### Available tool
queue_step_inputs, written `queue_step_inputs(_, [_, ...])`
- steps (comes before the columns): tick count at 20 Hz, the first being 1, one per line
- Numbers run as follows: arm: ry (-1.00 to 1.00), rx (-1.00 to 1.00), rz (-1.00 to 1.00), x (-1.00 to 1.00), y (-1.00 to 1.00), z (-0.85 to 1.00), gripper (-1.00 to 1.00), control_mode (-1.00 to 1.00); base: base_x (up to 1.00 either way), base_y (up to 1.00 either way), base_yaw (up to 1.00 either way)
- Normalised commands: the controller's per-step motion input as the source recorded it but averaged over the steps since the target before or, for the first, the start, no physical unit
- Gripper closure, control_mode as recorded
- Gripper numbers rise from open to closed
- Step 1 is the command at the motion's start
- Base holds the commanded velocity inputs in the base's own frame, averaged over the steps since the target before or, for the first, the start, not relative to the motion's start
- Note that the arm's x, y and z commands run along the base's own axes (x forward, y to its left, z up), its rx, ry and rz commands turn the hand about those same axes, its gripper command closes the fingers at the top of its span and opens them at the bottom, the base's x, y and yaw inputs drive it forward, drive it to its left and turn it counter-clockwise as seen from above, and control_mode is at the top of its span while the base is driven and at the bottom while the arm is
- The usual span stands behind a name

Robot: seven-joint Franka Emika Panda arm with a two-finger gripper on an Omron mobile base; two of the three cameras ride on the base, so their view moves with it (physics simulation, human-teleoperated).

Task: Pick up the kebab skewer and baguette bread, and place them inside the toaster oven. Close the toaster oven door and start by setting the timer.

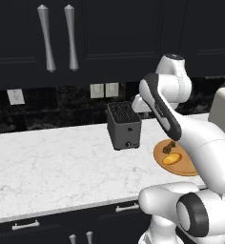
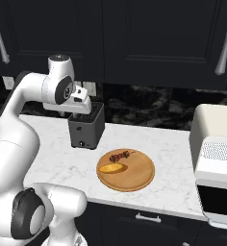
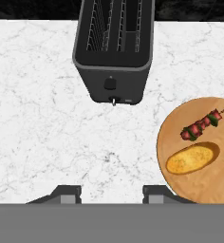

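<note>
Spanning white marble counter point(image 1: 52, 162), dark cabinets point(image 1: 114, 33), black backsplash point(image 2: 149, 108)

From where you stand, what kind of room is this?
A kitchen, by the look of it, and a computer-rendered one. A marble counter runs under dark cabinets, a slot toaster stands on it, and a cream toaster oven sits at one end.

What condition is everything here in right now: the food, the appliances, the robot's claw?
Dark brown and red kebab skewer: lying on round wooden board.
Golden oval baguette bread: lying on the board, beside the skewer.
Cream-white toaster oven: door open.
Dark grey slot toaster: upright, slots empty.
Gripper: open, holding nothing, above counter.
</note>
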Motion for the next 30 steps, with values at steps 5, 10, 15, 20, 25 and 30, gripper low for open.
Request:
queue_step_inputs(5, [0.00, 0.00, 0.00, 0.00, 0.00, 0.00, -1.00, 1.00, 0.00, 0.00, 0.00])
queue_step_inputs(10, [0.00, 0.00, 0.00, 0.00, 0.00, 0.00, -1.00, 1.00, 0.00, 0.00, 0.00])
queue_step_inputs(15, [0.00, 0.00, 0.00, 0.00, 0.00, 0.00, -1.00, 1.00, 0.00, 0.00, 0.00])
queue_step_inputs(20, [0.00, 0.00, 0.00, 0.00, 0.00, 0.00, -1.00, 1.00, 0.00, -0.19, 0.00])
queue_step_inputs(25, [0.00, 0.00, 0.00, 0.00, 0.00, 0.00, -1.00, 1.00, 0.00, -0.53, 0.00])
queue_step_inputs(30, [0.00, 0.00, 0.00, 0.00, 0.00, 0.00, -1.00, 1.00, 0.00, -0.57, 0.00])
